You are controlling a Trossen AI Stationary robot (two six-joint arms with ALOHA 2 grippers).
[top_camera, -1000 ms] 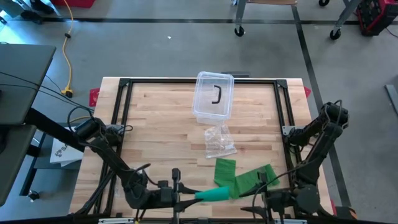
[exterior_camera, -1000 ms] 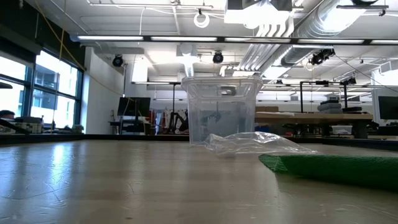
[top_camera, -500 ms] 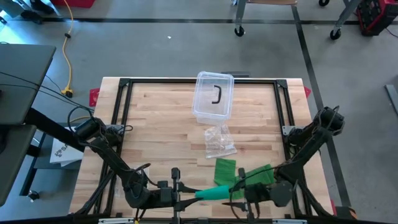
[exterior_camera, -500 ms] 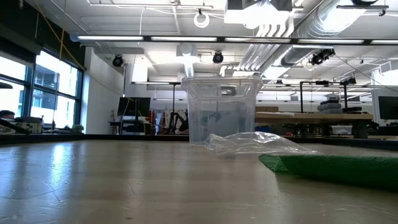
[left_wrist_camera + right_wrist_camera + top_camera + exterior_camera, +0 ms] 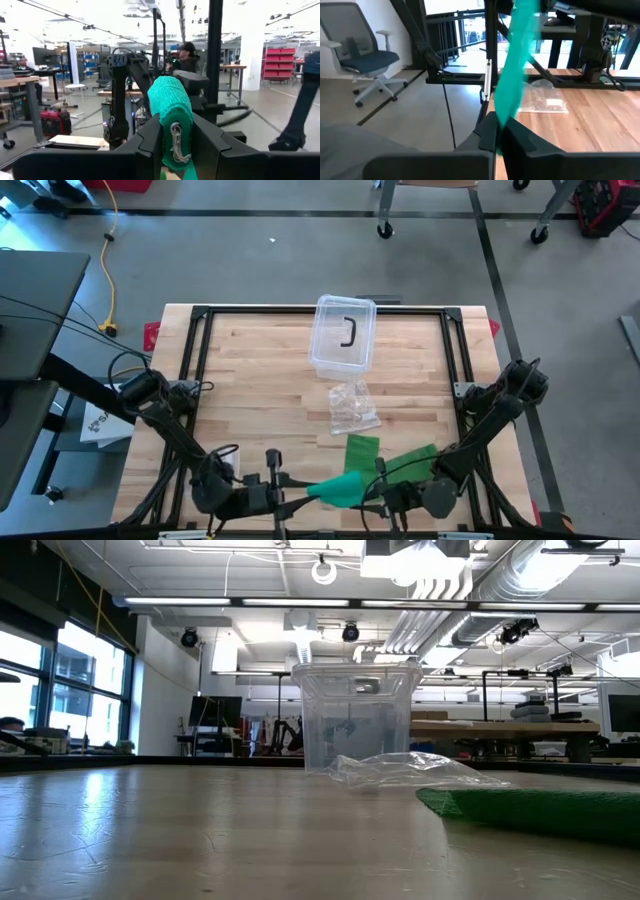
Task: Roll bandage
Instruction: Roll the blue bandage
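A green bandage is partly wound into a roll, and my left gripper is shut on it above the table's near edge. The loose strip runs down from the roll to my right gripper, which is shut on it just right of the roll. A darker green cloth lies flat on the wooden table and shows as a low green band in the low view. My left gripper pinches the roll's curved sides between its two fingers. The fingers come about level from the table's left and lie along the roll. The roll is lifted clear of the table. My right gripper pinches the loose strip between its two fingers, close below the roll. It comes about level from the table's right. The strip runs straight from the fingers up to the roll; one layer or several, I cannot tell.
A clear plastic box with a dark item inside stands at the far middle of the table. A crumpled clear plastic bag lies between the box and the green cloth. A black frame rims the table.
My right gripper has moved down and toward the table's left, up to the roll, and has shut on the loose strip. My left gripper has stayed in place, and its wrist has turned a little with the roll.
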